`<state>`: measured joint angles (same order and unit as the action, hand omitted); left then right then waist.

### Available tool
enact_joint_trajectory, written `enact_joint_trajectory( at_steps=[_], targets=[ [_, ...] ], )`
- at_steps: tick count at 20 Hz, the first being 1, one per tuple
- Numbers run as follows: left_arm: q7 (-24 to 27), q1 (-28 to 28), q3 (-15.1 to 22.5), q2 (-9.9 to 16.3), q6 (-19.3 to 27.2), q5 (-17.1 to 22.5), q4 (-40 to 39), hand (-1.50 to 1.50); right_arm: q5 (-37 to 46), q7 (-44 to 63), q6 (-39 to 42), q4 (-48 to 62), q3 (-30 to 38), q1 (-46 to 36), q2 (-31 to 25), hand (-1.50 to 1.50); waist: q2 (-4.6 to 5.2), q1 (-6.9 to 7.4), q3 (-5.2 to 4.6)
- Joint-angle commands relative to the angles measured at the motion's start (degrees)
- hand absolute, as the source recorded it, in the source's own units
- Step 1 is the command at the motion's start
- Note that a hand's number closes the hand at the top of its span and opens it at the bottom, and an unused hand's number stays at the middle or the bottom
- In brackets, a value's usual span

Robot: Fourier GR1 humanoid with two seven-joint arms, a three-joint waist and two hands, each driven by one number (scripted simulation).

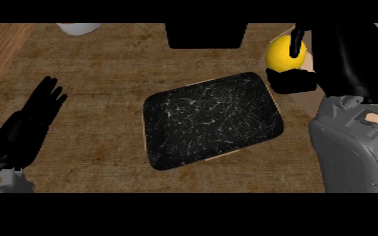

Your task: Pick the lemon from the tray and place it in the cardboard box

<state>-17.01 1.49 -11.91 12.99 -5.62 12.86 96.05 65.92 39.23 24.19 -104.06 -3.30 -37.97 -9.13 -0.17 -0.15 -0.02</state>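
Brown speckled counter (96,145) fills the view. Black speckled tray (210,120) sits at centre, nothing on it. Right hand (325,60) at upper right, fingers and thumb curled round the lemon (282,54), which is held up, off the tray and well to its right. Left hand (33,117) rests with fingers straight at the left edge, holding nothing. Dark object (205,35) at the top edge, likely a box, can't confirm; white thing (77,28) top left, unclear. Step: carrying the lemon. Next: get it over the cardboard box, which isn't clearly seen, then release.
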Motion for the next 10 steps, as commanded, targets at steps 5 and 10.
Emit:
enact_joint_trajectory(
  at_steps=[5, 10],
  targets=[
    [1.8, 2.0, -0.3, -0.4, -1.3, 0.0, -2.9, 0.0, -0.7, -5.4, -2.0, 7.3, 7.0, -0.8, -6.8, 1.5, 0.23, 0.32, 0.01],
    [-1.8, 3.9, 0.3, -0.7, 0.9, -0.9, -1.5, 0.0, -3.6, -14.2, -7.5, 18.0, 12.8, -3.1, -12.0, 1.5, 0.32, 0.52, 0.03]
  ],
)
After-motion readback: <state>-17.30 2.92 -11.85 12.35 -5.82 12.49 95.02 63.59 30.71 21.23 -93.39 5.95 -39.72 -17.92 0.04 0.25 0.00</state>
